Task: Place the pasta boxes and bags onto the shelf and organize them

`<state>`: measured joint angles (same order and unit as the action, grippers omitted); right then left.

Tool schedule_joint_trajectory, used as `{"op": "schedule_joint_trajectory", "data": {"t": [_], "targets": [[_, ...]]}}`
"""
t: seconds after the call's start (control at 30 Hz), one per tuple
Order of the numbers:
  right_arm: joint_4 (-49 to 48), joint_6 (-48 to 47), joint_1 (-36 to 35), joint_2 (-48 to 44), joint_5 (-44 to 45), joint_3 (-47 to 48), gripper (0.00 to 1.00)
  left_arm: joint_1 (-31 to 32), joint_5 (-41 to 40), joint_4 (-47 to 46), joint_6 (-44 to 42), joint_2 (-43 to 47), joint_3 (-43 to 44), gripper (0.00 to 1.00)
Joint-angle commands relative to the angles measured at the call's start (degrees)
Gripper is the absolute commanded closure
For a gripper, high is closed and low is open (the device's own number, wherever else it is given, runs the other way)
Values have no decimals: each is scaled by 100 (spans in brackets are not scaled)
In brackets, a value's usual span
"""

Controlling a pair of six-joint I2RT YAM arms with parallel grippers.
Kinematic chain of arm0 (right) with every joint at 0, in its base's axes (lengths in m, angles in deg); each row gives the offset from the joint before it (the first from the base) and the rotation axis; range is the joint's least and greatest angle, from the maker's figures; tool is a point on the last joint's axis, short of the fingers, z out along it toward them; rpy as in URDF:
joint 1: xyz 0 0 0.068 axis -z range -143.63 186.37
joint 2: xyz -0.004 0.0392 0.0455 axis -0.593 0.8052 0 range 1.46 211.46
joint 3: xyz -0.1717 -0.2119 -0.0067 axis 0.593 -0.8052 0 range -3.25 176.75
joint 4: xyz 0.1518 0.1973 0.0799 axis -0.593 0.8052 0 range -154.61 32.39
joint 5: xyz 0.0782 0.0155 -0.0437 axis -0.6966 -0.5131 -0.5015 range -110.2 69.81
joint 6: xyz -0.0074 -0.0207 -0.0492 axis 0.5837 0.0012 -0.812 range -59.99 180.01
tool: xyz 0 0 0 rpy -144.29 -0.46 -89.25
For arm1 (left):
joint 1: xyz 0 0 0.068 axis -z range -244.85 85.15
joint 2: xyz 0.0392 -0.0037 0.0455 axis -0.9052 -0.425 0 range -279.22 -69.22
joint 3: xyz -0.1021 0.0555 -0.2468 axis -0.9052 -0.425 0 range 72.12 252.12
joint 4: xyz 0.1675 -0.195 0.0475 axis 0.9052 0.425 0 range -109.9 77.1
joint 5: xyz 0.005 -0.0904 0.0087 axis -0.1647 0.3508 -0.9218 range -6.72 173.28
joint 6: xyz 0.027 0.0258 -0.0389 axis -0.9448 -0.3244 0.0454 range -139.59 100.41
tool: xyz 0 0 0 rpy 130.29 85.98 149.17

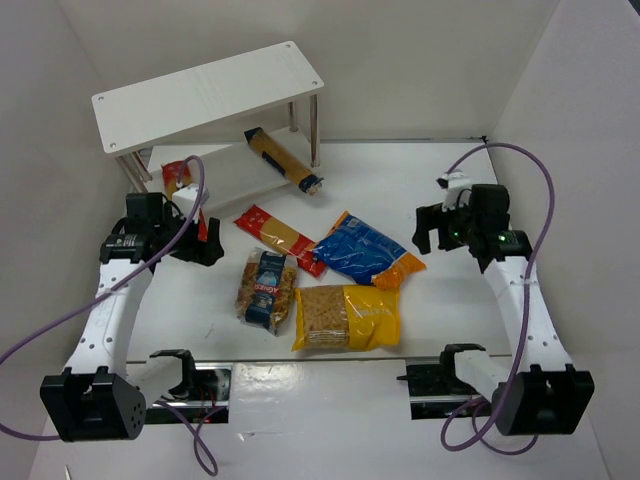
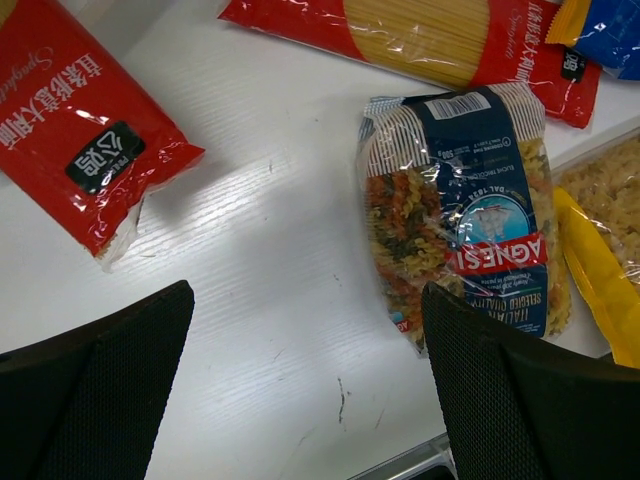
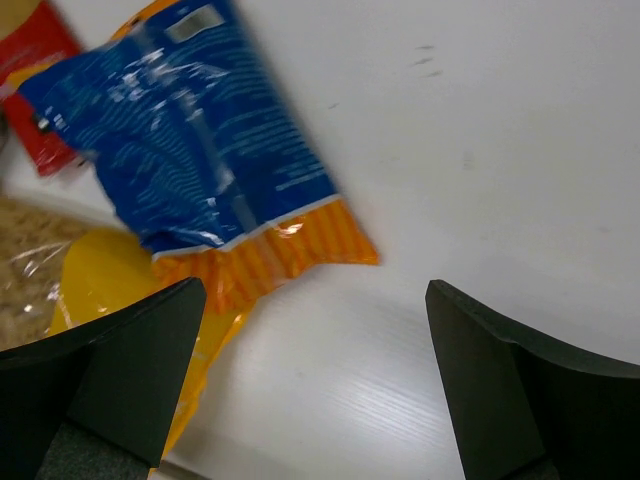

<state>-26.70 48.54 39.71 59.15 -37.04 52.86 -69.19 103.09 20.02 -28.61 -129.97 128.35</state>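
Holds left tool (image 2: pixel 308 300) wide open and empty, just before shelf (image 1: pixel 210 95), at its left end. Holds right tool (image 3: pixel 315 290) equally wide, gripping nothing, well right of shelf. Shows tan box (image 1: pixel 285 160) on shelf's lower board, long axis diagonal, blue end pointing out front-right. Shows spaghetti packet (image 1: pixel 280 238) flat on bench (image 1: pixel 400 190) before shelf, similarly slanted.

White table (image 1: pixel 450 300) here, with a faint grain across its top in both wrist views. A few small dark scuff marks (image 2: pixel 341 398) show in the left wrist view, and more specks (image 3: pixel 428 55) near the top of the right one. Plain white walls (image 1: pixel 400 60) box it in at the back and both sides. A shiny metal rail (image 1: pixel 300 372) runs along the near edge
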Motion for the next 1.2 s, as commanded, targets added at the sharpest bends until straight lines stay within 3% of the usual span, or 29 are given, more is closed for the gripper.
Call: {"op": "schedule_joint_trajectory", "data": {"t": [0.0, 0.03, 0.07, 0.2, 0.33, 0.77, 1.17], "targets": [[217, -365, -717, 417, -497, 206, 0, 74, 234, -11, -144, 2, 29, 0], [121, -304, -1059, 505, -313, 207, 0, 74, 181, -11, -144, 2, 29, 0], [16, -304, -1898, 576, 289, 267, 0, 74, 181, -11, -144, 2, 29, 0], [-477, -303, -3485, 1155, 1296, 434, 0, 74, 181, -11, -92, 107, 29, 0], [-837, -506, -3813, 2164, 919, 795, 0, 74, 181, -11, -92, 107, 29, 0], [-2552, -1006, -5035, 3854, 1184, 1445, 0, 74, 295, -11, -144, -77, 29, 0], [-2640, -1517, -4851, 5164, 779, 2105, 0, 74, 295, 42, -197, -130, 81, 0]]}}
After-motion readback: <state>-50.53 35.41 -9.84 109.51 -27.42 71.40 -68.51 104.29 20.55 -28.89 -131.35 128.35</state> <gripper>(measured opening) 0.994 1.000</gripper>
